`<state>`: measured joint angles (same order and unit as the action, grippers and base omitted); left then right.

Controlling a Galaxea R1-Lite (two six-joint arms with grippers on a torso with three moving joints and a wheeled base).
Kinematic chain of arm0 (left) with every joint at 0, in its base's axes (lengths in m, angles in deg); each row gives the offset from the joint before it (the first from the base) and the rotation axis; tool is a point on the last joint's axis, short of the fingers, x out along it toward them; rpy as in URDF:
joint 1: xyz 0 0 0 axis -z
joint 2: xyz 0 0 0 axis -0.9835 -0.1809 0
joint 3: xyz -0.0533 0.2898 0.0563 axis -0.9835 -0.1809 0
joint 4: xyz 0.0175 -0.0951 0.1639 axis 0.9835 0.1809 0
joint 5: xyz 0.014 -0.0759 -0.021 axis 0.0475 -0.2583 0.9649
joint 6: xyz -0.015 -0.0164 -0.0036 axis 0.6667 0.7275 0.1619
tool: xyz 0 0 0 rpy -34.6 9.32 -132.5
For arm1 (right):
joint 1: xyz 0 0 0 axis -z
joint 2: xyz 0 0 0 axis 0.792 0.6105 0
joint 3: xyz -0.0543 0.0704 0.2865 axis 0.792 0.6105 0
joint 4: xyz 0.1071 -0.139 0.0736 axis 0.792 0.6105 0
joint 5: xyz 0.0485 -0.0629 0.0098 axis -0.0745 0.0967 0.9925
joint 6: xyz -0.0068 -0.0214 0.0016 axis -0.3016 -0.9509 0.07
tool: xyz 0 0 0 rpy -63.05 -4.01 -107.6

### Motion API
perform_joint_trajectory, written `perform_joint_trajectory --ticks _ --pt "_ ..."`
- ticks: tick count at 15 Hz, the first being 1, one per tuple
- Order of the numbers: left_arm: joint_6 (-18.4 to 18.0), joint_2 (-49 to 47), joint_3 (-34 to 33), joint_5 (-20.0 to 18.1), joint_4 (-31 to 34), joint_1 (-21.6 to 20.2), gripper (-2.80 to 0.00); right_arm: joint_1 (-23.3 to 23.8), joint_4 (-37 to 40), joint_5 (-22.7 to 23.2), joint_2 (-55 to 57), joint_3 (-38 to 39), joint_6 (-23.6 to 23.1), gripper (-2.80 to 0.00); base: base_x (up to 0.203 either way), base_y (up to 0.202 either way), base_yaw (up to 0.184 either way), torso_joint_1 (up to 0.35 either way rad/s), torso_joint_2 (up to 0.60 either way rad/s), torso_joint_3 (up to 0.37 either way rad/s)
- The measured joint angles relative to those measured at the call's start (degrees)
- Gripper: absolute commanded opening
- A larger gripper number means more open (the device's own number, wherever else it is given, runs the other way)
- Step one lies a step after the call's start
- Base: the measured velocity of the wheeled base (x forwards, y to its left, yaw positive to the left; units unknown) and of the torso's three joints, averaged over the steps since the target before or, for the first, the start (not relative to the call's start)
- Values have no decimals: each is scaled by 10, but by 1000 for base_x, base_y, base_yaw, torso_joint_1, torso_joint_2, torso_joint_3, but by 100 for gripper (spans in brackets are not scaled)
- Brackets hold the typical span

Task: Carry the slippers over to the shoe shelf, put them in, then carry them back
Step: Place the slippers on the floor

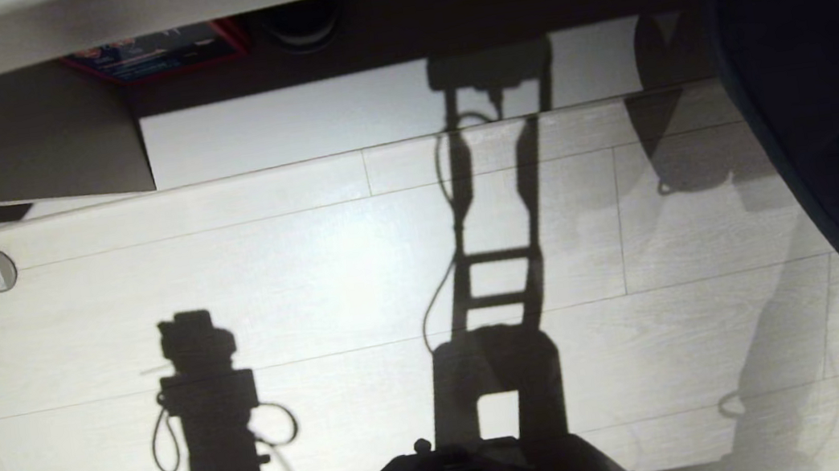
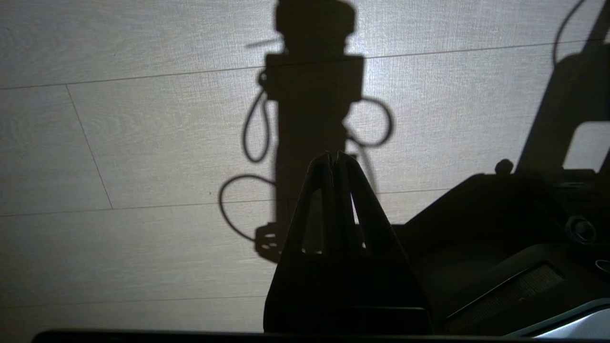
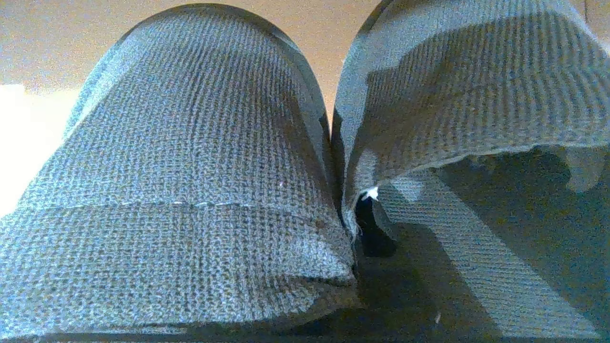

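Right gripper (image 3: pixel 367 224), barely visible between the two shoes, appears clamped on the slippers (image 3: pixel 190 157) where their inner edges press together. In the head view we see the slippers as a dark mass at 3 o'clock, raised above the pale plank floor (image 1: pixel 312 282). Left gripper (image 2: pixel 333 159) hangs parked out of the head view, fingertips touching, holding nothing.
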<state>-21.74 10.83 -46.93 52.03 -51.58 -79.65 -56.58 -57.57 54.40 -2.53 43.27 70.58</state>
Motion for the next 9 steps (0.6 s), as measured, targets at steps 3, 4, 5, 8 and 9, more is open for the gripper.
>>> perform_joint_trajectory --ticks 3,4,5,8,9 --pt "0 0 0 0 0 0 -280 0 28 -2 -51 44 0 -280 0 0 0 0 0 0" --pt "0 0 0 0 0 0 -280 0 40 -3 -69 59 0 -280 0 0 0 0 0 0" --pt "0 0 0 0 0 0 -280 0 56 -4 -92 74 0 -280 0 0 0 0 0 0" --pt "0 0 0 0 0 0 -280 2 128 -2 -178 122 0 -280 0 0 0 0 0 0" --pt "0 0 0 0 0 0 -280 3 156 -2 -211 138 0 -280 0 0 0 0 0 0"
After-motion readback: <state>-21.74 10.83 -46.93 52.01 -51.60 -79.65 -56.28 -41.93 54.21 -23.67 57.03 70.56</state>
